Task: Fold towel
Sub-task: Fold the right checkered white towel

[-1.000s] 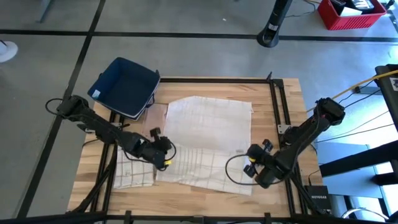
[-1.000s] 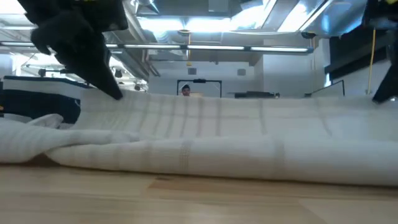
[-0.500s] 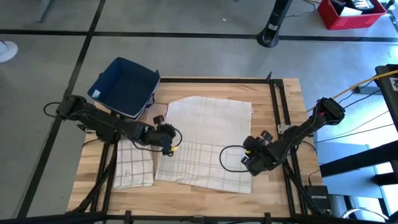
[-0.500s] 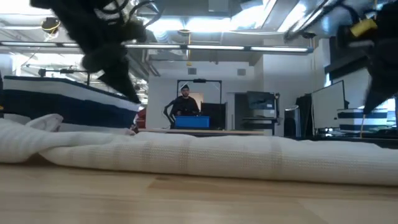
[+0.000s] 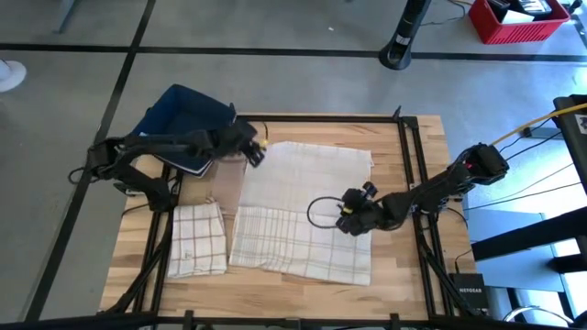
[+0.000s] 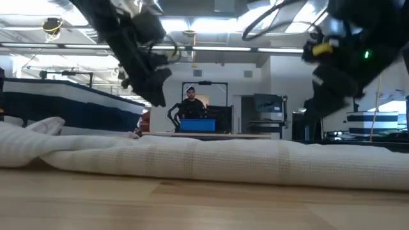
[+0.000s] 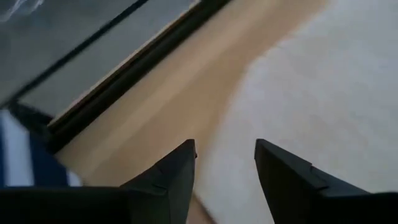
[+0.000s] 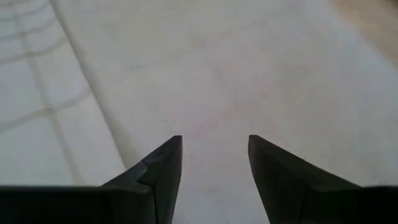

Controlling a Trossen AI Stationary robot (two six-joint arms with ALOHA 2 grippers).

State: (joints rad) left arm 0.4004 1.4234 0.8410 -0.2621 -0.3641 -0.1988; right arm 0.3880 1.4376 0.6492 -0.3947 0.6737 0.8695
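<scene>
A white towel with faint check lines lies flat on the wooden table; in the low view the towel is a low band across the tabletop. My left gripper hovers open over the towel's far left corner; in its wrist view the open fingers stand above the towel's edge and bare wood. My right gripper hovers open over the towel's right half, and its wrist view shows only cloth below it.
A second, folded checked towel lies at the near left of the table. A dark blue bin stands at the far left corner, close to my left arm. A black frame runs along the table's right and far edges.
My left gripper has swung from the towel's near left part toward the far edge, ending beside the blue bin. My right gripper has moved toward the table's left and far side, over the towel. The cloth that stood raised in the low view has dropped flat.
</scene>
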